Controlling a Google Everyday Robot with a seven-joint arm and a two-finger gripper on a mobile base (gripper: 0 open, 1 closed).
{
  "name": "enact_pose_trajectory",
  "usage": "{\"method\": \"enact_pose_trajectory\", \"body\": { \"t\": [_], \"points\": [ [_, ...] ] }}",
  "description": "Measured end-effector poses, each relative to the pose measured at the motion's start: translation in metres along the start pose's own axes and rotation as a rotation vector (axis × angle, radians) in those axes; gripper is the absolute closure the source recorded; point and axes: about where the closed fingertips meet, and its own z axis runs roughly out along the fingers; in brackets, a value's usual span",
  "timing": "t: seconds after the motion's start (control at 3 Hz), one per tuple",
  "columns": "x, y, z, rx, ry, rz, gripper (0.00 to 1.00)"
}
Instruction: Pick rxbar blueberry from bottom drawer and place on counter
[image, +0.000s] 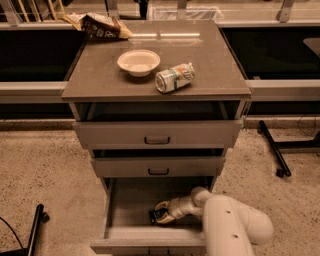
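The cream-white end effector (162, 213) sits in the plain grey bottom drawer (131, 202), at a dark navy snack bar (153, 216). The glossy grey-brown desk (212, 67) carries a cream bowl (138, 62), a silver-green can (174, 78) and a brown-and-tan bag (100, 26).

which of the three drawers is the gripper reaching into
The bottom drawer, the lowest and pulled out furthest; the gripper sits inside it. The top drawer and middle drawer are only slightly open.
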Motion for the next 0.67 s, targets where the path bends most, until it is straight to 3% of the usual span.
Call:
{"method": "enact_pose_trajectory", "body": {
  "t": [0.33, 0.67],
  "points": [
    [-0.018, 0.007, -0.021, 0.065, -0.076, -0.042, 1.0],
    [-0.055, 0.013, -0.061, 0.172, -0.157, -0.153, 1.0]
  ]
}}
